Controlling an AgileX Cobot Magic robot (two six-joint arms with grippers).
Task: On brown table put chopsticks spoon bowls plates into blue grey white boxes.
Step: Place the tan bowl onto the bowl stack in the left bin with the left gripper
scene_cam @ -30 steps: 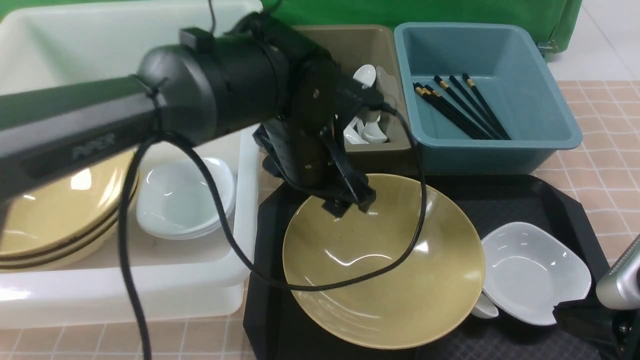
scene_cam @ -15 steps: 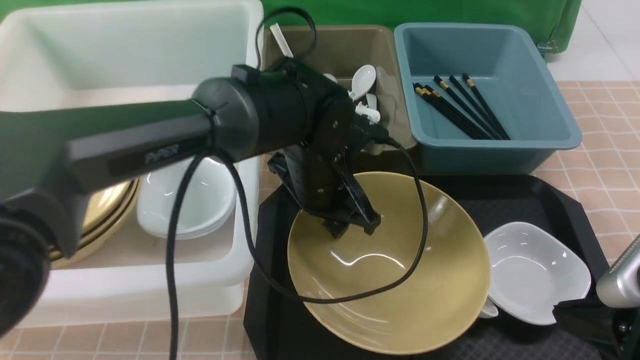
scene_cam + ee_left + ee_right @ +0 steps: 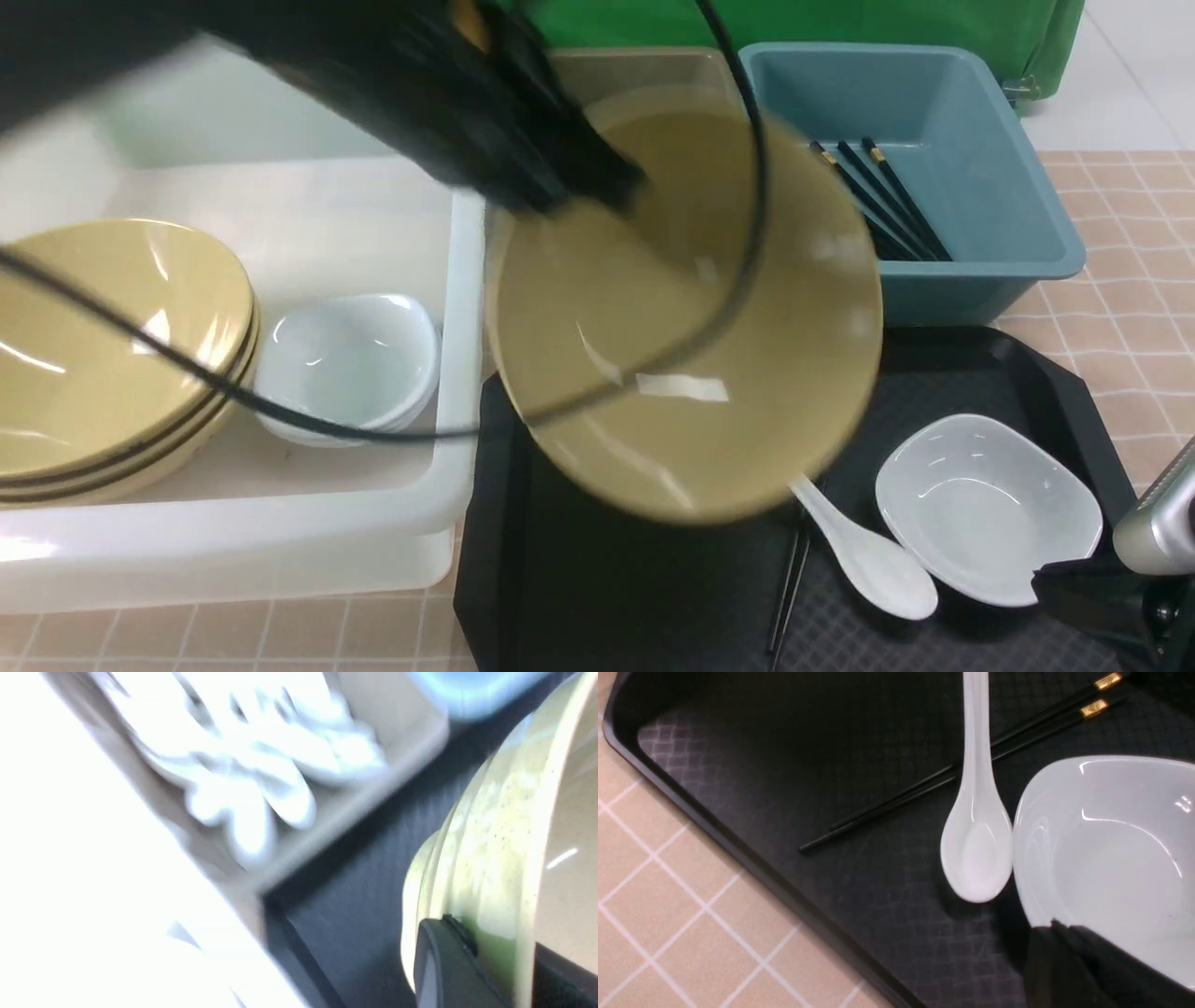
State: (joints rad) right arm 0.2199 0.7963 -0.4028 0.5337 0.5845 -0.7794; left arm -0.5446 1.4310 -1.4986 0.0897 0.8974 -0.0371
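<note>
The left gripper is pinched tight on the wall of a big, round, shiny tan bowl, one finger inside it and one outside. It likely grabs the rim because the bowl is far too wide to hug all the way around. The bowl hangs in the air, tilted, over part of the black textured tray. It is probably going to the large, see-through white plastic tub, since a stack of tan bowls sits in there beside some small white dishes.

The right gripper is pressed together, by the edge of a small white rounded-square dish on the tray. It seems to wait there, out of the way of the big bowl.

Next to that dish, a short, glossy white spoon lies across two thin black chopsticks with gold bands. The spoon should come off first, so the sticks are free to lift. White spoons share the olive-grey plastic bin, and black sticks share the teal-blue plastic bin, so each kind seems to have its own home.
</note>
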